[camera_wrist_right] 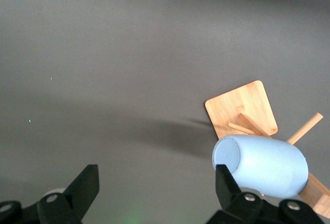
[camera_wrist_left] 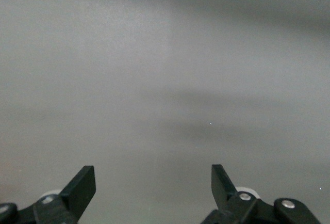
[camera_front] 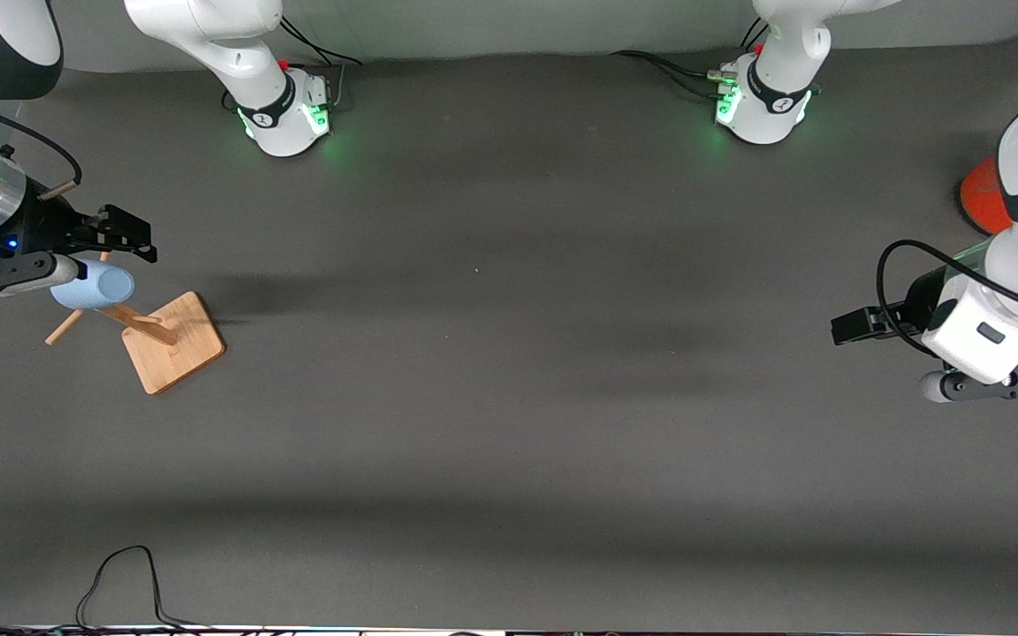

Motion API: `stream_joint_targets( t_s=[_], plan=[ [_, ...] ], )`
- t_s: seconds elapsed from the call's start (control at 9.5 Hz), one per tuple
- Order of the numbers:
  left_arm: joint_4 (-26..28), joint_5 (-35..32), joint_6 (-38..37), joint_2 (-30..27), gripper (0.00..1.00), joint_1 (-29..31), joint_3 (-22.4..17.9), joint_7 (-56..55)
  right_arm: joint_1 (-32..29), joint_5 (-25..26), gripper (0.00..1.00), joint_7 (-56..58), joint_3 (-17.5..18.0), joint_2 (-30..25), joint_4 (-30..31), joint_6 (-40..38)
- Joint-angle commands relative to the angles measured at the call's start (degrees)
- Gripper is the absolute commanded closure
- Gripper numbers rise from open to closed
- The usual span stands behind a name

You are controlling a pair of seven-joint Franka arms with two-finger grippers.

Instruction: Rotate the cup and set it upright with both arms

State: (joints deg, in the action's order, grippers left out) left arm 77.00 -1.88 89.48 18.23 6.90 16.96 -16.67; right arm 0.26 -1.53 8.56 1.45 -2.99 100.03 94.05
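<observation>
The pale-blue cup (camera_front: pixel 94 284) lies sideways on a peg of the wooden rack (camera_front: pixel 175 344) at the right arm's end of the table. Its closed bottom points toward the table's middle. My right gripper (camera_front: pixel 133 235) hovers just beside the cup, open, with nothing between its fingers. In the right wrist view the cup (camera_wrist_right: pixel 263 164) sits just outside one finger (camera_wrist_right: pixel 225 182) of the right gripper (camera_wrist_right: pixel 156 182), above the rack's base (camera_wrist_right: pixel 242 105). My left gripper (camera_front: pixel 849 327) waits over bare table at the left arm's end, and the left wrist view shows it (camera_wrist_left: pixel 153 182) open over plain grey mat.
An orange-red container (camera_front: pixel 979 196) stands at the left arm's end, partly hidden by the left arm. A black cable (camera_front: pixel 120 574) loops at the table edge nearest the front camera. The dark grey mat (camera_front: pixel 509 397) spreads between the two arms.
</observation>
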Motion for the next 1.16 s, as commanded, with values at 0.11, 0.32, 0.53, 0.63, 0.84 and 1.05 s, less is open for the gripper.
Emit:
stream_joint_targets(
  t_s=[0.11,0.32,0.53,0.63,0.84,1.05],
  plan=[
    [0.17,-0.67,-0.71,-0.22,0.0,-0.4,-0.17,-0.64,0.27,0.83,0.0,-1.27,-0.3,-0.53,-0.63,-1.06],
    [0.17,-0.67,-0.79,-0.22,0.0,-0.22,-0.26,-0.64,0.27,0.83,0.0,-1.36,-0.31,-0.44,-0.72,-1.06],
    [0.17,-0.67,-0.71,-0.22,0.0,-0.31,-0.26,-0.64,0.27,0.83,0.0,-1.7,-0.31,-0.44,-0.8,-1.06],
    [0.17,-0.67,-0.62,-0.22,0.0,-0.22,-0.26,-0.64,0.35,0.83,0.0,-1.62,-0.04,-0.35,-1.24,-1.84],
    [0.08,-0.67,-0.01,-0.22,0.0,-0.48,-0.26,-0.73,-0.08,0.83,0.0,-1.27,-0.48,0.09,-1.59,-3.61],
    [0.17,-0.67,0.08,-0.22,0.0,-0.22,-0.34,-0.64,-0.43,1.44,0.0,-1.71,-1.35,-0.44,-2.99,-4.65]
  ],
)
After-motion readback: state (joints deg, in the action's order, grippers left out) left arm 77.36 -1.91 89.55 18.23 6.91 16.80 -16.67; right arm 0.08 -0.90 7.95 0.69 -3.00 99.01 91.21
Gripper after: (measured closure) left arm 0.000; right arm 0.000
